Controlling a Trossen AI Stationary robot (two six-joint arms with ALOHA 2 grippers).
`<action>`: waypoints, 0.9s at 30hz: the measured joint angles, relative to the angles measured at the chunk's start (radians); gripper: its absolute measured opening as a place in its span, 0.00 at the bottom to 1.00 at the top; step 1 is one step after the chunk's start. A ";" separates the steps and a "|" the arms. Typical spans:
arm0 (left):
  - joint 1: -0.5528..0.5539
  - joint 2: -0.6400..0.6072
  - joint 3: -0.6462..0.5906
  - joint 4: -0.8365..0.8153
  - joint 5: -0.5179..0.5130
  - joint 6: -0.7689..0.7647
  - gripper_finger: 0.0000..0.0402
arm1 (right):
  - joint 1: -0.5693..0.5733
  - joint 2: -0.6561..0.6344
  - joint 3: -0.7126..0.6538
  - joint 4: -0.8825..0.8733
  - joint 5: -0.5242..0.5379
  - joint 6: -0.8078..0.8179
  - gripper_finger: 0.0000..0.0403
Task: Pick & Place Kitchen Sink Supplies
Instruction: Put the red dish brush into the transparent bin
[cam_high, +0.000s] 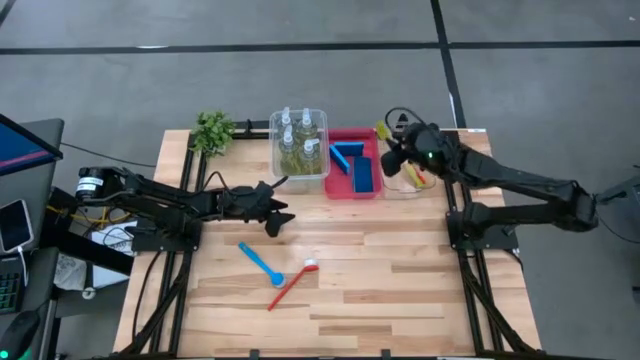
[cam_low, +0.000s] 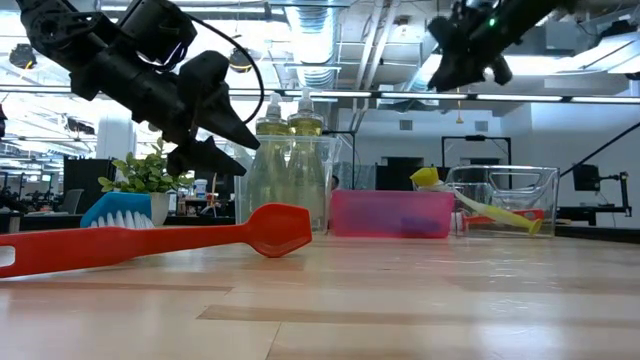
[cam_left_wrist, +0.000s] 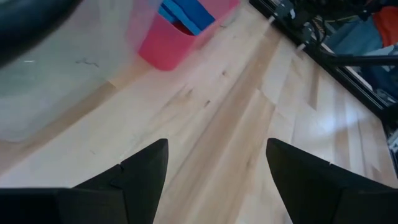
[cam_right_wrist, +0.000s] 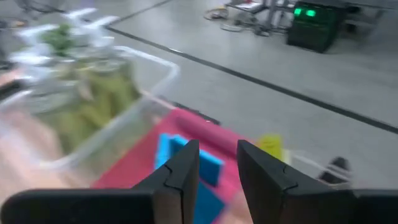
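Supplies for the sink were mostly sorted, going by how they lay. On the wooden counter (cam_high: 400, 290) the clear bin (cam_high: 299, 172) held my four bottles (cam_high: 297, 140) of yellow-green liquid, upright and close together. Just beside it, the red bin (cam_high: 355, 190) held the blue sponges (cam_high: 352, 165), some leaning on edge. A second clear bin (cam_low: 545, 180), just beyond the red one, already had the yellow-green brush (cam_low: 480, 205) slanting inside. A small leafy plant (cam_high: 213, 130) stood at the far corner.

Two brushes were left loose on the open counter, well apart from the bins: the red brush (cam_high: 290, 284) and the blue brush (cam_high: 260, 263), the blue one's head against the red one's handle.

My left gripper (cam_high: 278, 212) hung over the counter near the clear bin, its fingers (cam_left_wrist: 140, 180) spread wide and empty. My right gripper (cam_high: 392, 160) hovered above the second clear bin, its fingers (cam_right_wrist: 180, 177) narrowly parted with nothing between them.

I judged the brushes light and stiff, with thin, smooth handles liable to roll or slip. Mid-handle seemed the best hold, fingers closing across the shaft, away from the bristles.
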 joint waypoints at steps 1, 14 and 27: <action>0.000 0.000 0.000 0.000 0.006 0.000 0.68 | 0.042 -0.005 0.000 -0.001 0.022 0.012 0.25; -0.057 0.000 0.000 0.006 0.157 0.123 0.68 | 0.643 0.201 0.000 0.133 0.351 0.301 0.25; -0.338 0.000 0.000 0.053 0.088 0.123 0.68 | 0.915 0.545 0.001 0.357 0.343 0.648 0.25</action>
